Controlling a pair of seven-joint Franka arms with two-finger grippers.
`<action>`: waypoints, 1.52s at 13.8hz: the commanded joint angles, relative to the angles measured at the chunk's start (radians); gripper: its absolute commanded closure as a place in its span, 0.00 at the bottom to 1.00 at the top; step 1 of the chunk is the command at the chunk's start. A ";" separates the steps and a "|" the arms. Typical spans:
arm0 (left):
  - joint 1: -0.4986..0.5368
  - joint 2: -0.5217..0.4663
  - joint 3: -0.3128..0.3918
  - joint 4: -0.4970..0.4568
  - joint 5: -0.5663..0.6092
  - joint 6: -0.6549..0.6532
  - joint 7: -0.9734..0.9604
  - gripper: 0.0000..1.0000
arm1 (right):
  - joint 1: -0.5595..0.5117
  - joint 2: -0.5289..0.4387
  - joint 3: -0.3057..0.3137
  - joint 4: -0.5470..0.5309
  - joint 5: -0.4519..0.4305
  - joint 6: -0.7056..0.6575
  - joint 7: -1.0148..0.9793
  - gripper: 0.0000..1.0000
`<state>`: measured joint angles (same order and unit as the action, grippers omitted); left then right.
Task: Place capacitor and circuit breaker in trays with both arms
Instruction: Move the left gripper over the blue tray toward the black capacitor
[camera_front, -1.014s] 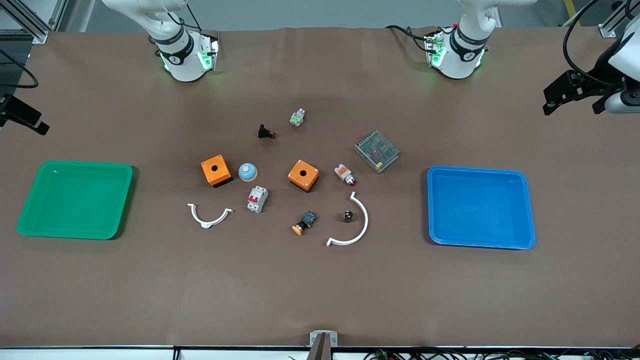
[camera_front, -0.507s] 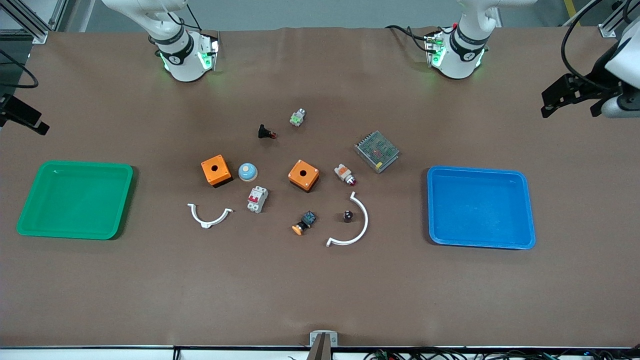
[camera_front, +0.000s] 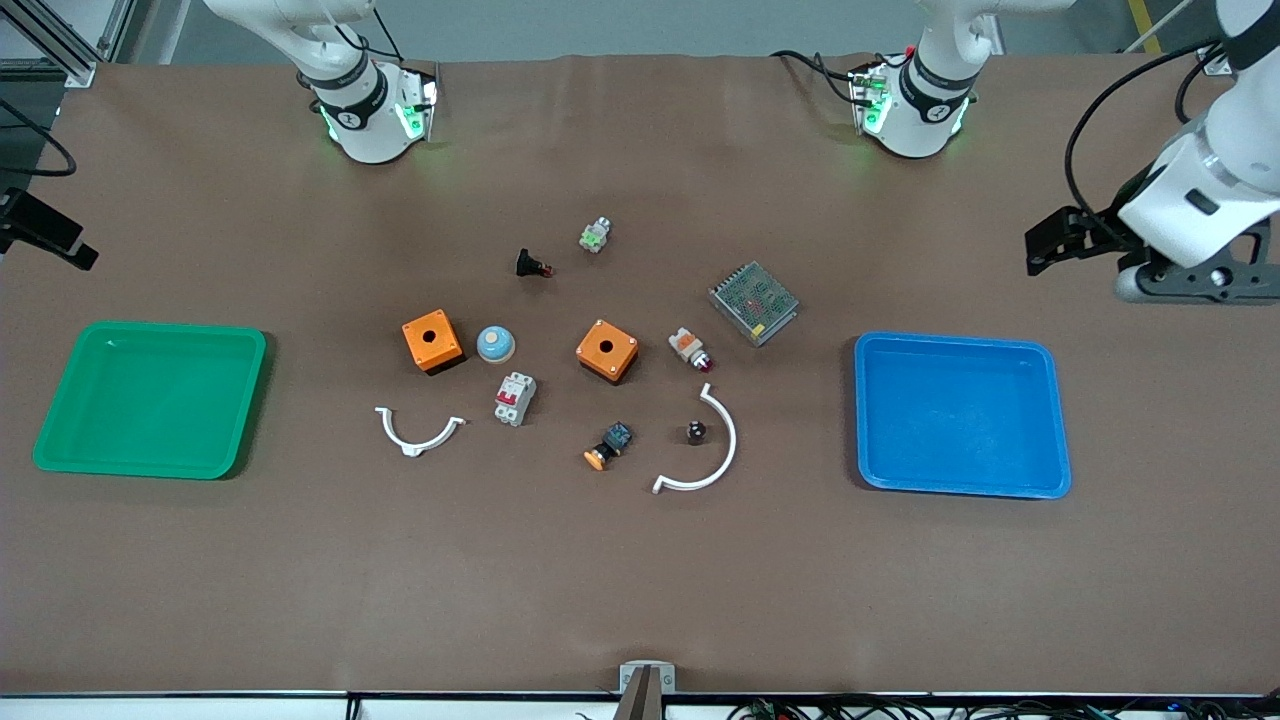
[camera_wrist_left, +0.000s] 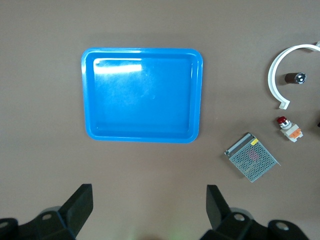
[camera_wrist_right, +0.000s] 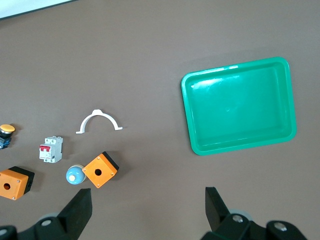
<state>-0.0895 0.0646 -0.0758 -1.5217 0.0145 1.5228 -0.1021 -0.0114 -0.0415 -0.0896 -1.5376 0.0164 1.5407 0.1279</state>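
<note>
A: Starting at the right arm's end of the counter (camera_front: 640, 600), what do you see?

B: The green tray (camera_front: 150, 398), then an orange box (camera_front: 432, 341), a white half-ring clip (camera_front: 418, 430), a blue-capped button (camera_front: 495, 344) and the circuit breaker (camera_front: 514, 398), lying flat with its red levers up.

A: And the right pincer (camera_wrist_right: 145, 212)?

B: High over the counter at that end, fingers spread wide and holding nothing. Its wrist view shows the green tray and the circuit breaker below it, both well apart from its fingers.

A: Farther along?

B: A second orange box (camera_front: 606, 351), the orange-capped switch (camera_front: 608, 446), then the capacitor (camera_front: 695, 433), lying just inside the curve of a larger white clip (camera_front: 708, 450). Next come a mesh power supply (camera_front: 753, 302) and the blue tray (camera_front: 960, 415).

A: The left pincer (camera_wrist_left: 149, 207)?

B: Spread wide and empty, up over the counter at the left arm's end, beside the blue tray. The capacitor lies well apart from it, past the tray.
</note>
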 joint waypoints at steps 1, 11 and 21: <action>0.001 0.029 -0.030 0.008 -0.016 0.034 -0.053 0.00 | -0.019 0.011 0.013 0.024 -0.012 -0.014 -0.005 0.00; -0.003 0.116 -0.122 0.005 -0.016 0.131 -0.211 0.00 | -0.015 0.011 0.013 0.024 -0.010 -0.014 -0.005 0.00; -0.148 0.227 -0.122 0.002 -0.004 0.218 -0.412 0.00 | -0.018 0.011 0.013 0.024 -0.012 -0.014 -0.007 0.00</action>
<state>-0.2218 0.2673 -0.1987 -1.5256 0.0128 1.7161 -0.4816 -0.0116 -0.0415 -0.0893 -1.5376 0.0164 1.5407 0.1279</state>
